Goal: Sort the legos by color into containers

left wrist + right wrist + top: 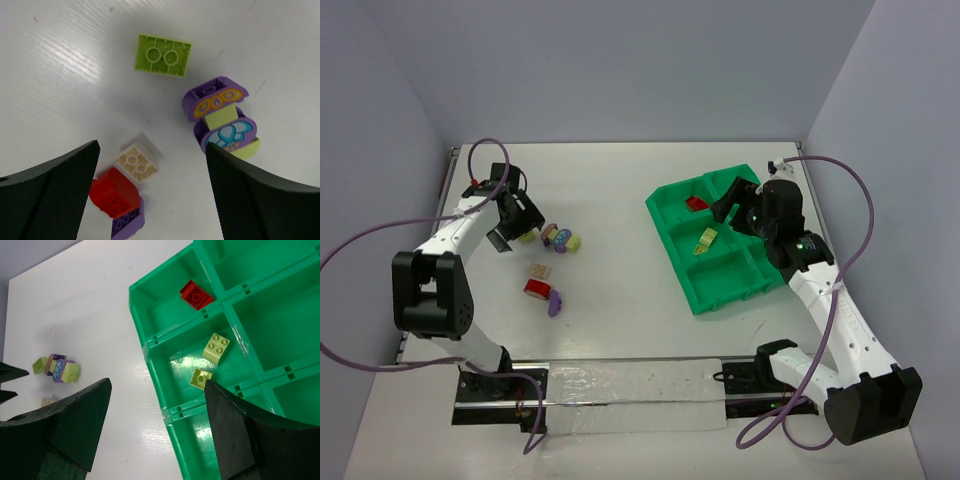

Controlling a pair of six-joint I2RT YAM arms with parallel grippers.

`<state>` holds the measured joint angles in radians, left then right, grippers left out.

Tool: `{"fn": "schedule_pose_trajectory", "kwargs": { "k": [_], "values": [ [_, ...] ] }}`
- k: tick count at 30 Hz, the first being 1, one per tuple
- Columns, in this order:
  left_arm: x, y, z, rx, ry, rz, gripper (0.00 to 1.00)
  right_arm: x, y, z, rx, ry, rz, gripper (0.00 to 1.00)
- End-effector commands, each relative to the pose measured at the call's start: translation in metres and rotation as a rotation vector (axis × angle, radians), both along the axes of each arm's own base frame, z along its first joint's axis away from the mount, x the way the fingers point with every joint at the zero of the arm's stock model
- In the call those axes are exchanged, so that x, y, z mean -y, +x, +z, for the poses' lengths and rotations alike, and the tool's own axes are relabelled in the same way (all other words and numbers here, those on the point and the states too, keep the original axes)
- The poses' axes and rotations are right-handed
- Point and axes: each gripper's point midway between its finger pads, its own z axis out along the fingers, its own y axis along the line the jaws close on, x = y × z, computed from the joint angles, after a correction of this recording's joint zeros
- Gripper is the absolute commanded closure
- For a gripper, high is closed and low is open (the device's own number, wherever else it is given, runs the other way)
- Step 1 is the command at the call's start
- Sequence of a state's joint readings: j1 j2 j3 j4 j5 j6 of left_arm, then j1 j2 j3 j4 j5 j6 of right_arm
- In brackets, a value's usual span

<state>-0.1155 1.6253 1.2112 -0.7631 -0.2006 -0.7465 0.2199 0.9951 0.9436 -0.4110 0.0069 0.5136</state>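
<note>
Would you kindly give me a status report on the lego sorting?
Left gripper open, empty, above loose bricks. Right gripper open, empty, over green tray. Red brick and two yellow-green bricks binned, separate compartments. Nothing blocking.

Bare table (pixel 620 250) lane from 12 to 6 o'clock, bricks (pixel 537 289) clustered at 9 o'clock, tray (pixel 720 285) at 3 o'clock

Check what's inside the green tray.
In the tray: one red brick in one compartment, two yellow-green bricks in the next. The right gripper blocks parts of the right-hand compartments; the near left one is empty.
</note>
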Motion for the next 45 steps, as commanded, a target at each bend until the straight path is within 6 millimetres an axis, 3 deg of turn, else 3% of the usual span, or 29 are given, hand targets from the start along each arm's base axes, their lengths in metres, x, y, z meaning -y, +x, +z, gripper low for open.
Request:
{"fn": "schedule_pose_trajectory", "kwargs": {
  "k": [1,5,11,17,21,23,28,32,34,38,41,45],
  "values": [
    [-0.011,0.034,0.004,0.060,0.022,0.009,0.05,-0.003,0.003,0.026,0.089,-0.008,0.022,0.18],
    [-0.011,0.055,-0.002,0.071,0.033,-0.023,0.06,-0.011,0.001,0.027,0.084,0.007,0.069,0.18],
    [-0.017,0.070,-0.033,-0.003,0.072,-0.037,0.09,-0.014,0.002,0.021,0.075,0.021,0.078,0.18],
    [-0.021,0.072,-0.053,-0.046,0.090,-0.033,0.17,-0.012,0.003,0.024,0.080,0.014,0.070,0.18],
    [-0.023,0.071,-0.057,-0.052,0.100,-0.025,0.25,-0.013,0.003,0.022,0.072,0.016,0.070,0.18],
    [-0.022,0.070,-0.056,-0.046,0.098,-0.025,0.34,-0.013,0.004,0.021,0.070,0.014,0.069,0.18],
    [-0.022,0.070,-0.043,-0.015,0.103,-0.043,0.69,-0.012,0.006,0.022,0.070,0.015,0.064,0.18],
    [-0.009,0.077,-0.003,0.071,0.096,-0.106,0.92,-0.011,0.005,0.024,0.071,0.012,0.058,0.18],
    [0.017,0.079,0.031,0.151,0.095,-0.191,0.94,-0.010,0.006,0.023,0.069,0.009,0.050,0.18],
    [0.097,0.076,0.081,0.275,0.054,-0.379,0.92,-0.005,0.005,0.023,0.075,0.006,0.024,0.18],
    [0.153,0.071,0.097,0.309,0.020,-0.491,0.92,0.001,0.003,0.027,0.093,0.005,-0.013,0.18],
    [0.244,0.052,0.097,0.315,-0.086,-0.666,0.92,0.014,-0.003,0.037,0.139,0.013,-0.086,0.18]
  ]
}}
